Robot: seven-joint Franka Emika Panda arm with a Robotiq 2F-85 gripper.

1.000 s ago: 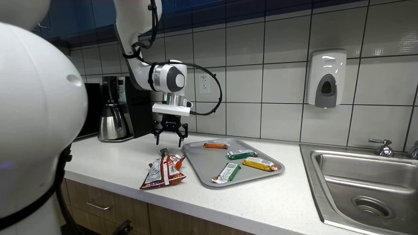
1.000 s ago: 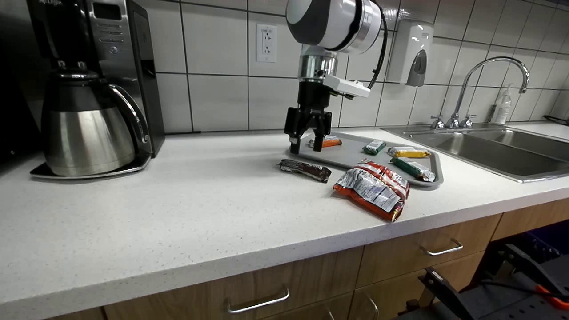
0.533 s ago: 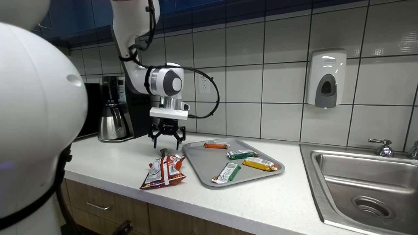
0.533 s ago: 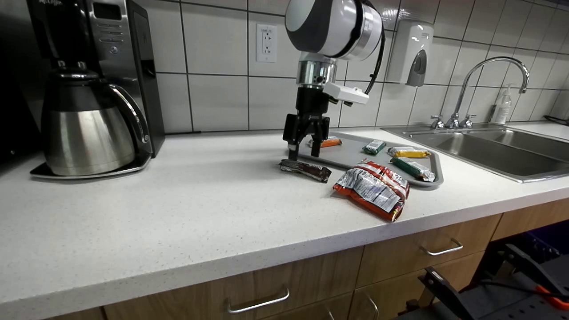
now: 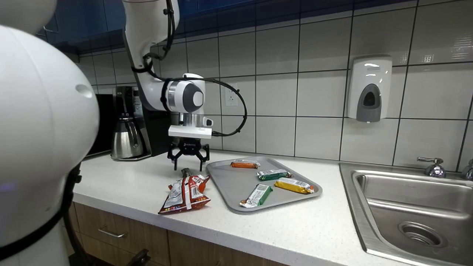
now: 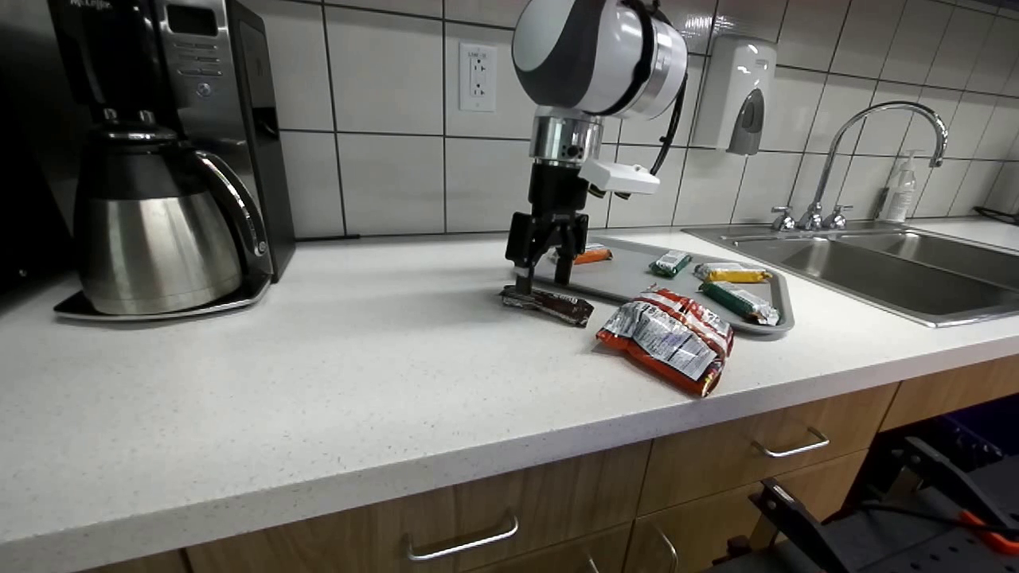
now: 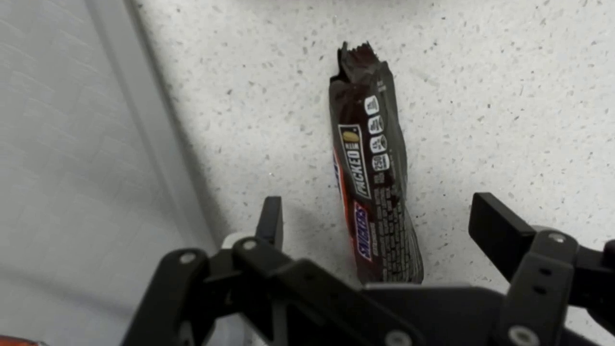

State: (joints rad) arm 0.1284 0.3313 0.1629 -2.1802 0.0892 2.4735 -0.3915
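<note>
Black pincer (image 7: 377, 209) lower than moments ago, spread wide, empty, straddling brown chocolate bar (image 7: 371, 168) mid-frame in wrist view, now likely within reach

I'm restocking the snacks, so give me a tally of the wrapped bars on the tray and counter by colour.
Green bars: 2
Orange bar: 1
Yellow bar: 1
Dark brown bar: 1
Total: 5 bars

Kitchen: sink (image 5: 410, 210), coffee maker (image 6: 208, 119)
</note>
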